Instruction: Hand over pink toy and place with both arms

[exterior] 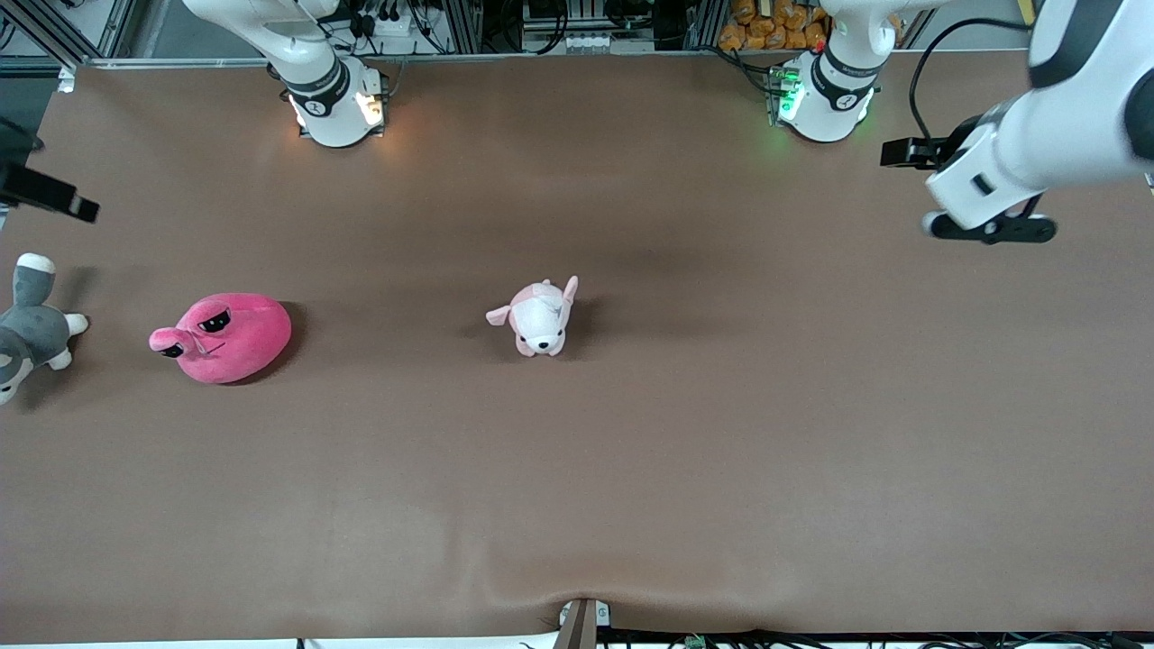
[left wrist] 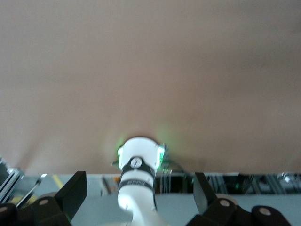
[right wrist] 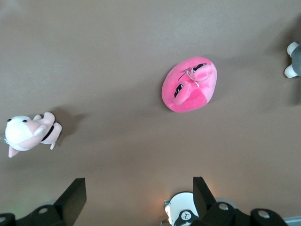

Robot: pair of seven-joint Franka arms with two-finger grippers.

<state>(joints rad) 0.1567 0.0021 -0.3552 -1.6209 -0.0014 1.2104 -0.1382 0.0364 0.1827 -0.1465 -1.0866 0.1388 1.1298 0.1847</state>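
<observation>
I see the pink toy (exterior: 225,337) on the desk (exterior: 721,451) toward the right arm's end; left end effector (left wrist: 136,195) and right end effector (right wrist: 136,195) both spread, holding nothing: start or finish

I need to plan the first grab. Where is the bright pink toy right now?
The bright pink toy lies on the table toward the right arm's end, between the grey plush and the pale pink puppy.

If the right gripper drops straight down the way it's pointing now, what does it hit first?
Probably bare table. The right gripper, fingers open, points between the bright pink toy and the pale pink toy, touching neither; depth is unclear.
</observation>
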